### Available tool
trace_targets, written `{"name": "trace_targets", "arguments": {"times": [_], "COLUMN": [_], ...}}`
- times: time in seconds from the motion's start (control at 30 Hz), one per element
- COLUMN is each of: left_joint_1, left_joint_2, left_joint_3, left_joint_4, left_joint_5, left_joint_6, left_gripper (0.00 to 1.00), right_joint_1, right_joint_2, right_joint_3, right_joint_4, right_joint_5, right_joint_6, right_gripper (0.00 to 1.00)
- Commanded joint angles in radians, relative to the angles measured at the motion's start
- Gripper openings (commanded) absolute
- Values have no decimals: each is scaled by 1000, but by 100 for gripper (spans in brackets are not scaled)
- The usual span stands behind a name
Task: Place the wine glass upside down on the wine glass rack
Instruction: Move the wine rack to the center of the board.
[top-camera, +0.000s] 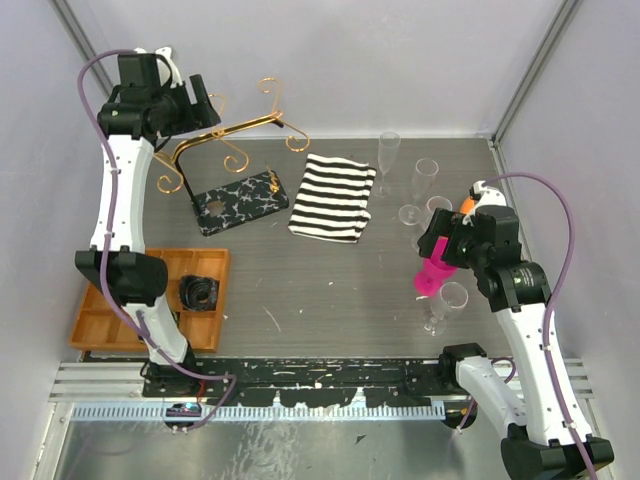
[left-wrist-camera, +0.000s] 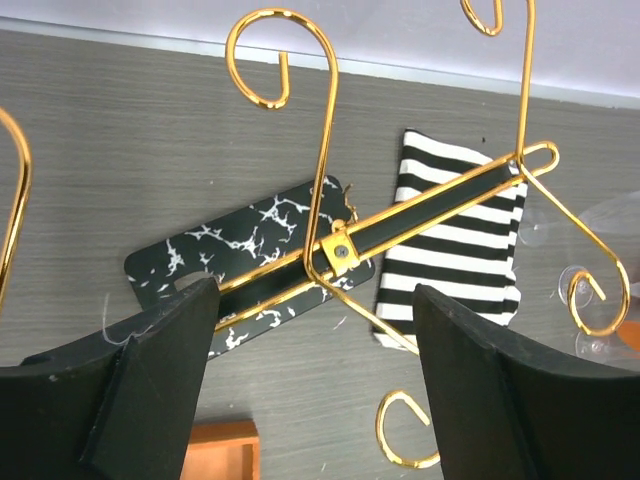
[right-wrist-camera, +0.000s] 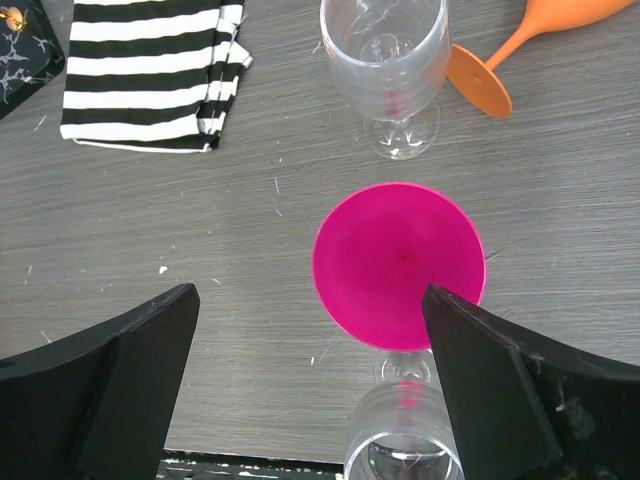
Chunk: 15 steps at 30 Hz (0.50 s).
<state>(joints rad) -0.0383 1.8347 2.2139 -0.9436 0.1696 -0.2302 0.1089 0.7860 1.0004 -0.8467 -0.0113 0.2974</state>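
Note:
The wine glass rack stands at the back left, its gold wire frame (top-camera: 232, 128) rising from a black marbled base (top-camera: 240, 200). My left gripper (top-camera: 208, 108) hovers open above it. In the left wrist view the gold wire (left-wrist-camera: 322, 180) and base (left-wrist-camera: 240, 240) lie below the left gripper (left-wrist-camera: 315, 290), untouched. A pink wine glass (top-camera: 433, 276) stands upright at the right. My right gripper (top-camera: 441, 252) hangs open over it. In the right wrist view the pink wine glass's rim (right-wrist-camera: 398, 262) sits close to the right finger of the right gripper (right-wrist-camera: 308, 300), which is empty.
A black-and-white striped cloth (top-camera: 333, 197) lies beside the rack base. Several clear glasses (top-camera: 425, 178) stand around the pink one, one close in front (right-wrist-camera: 405, 440) and one behind (right-wrist-camera: 385, 60). An orange glass (right-wrist-camera: 530, 25) lies on its side. An orange tray (top-camera: 100, 322) sits front left.

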Motion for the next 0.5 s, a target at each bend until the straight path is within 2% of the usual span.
{"name": "trace_targets", "arguments": {"times": [0.0,0.3,0.47], "left_joint_1": [2,-7,-29], "left_joint_2": [72,161,206], "left_joint_3": [90,165,219], "left_joint_4": [-37,-41,-59], "left_joint_5": [39,42,-11], "left_joint_6": [-27,-39,-36], "left_gripper": [82,70,67], "right_joint_1": [-5,-5,-5], "right_joint_2": [-2,10,9], "right_joint_3": [6,6,0], "right_joint_4": [32,38,37], "right_joint_5": [-15,-15,-7], "right_joint_6": [-3,-6,-7], "right_gripper": [100,100,100]}}
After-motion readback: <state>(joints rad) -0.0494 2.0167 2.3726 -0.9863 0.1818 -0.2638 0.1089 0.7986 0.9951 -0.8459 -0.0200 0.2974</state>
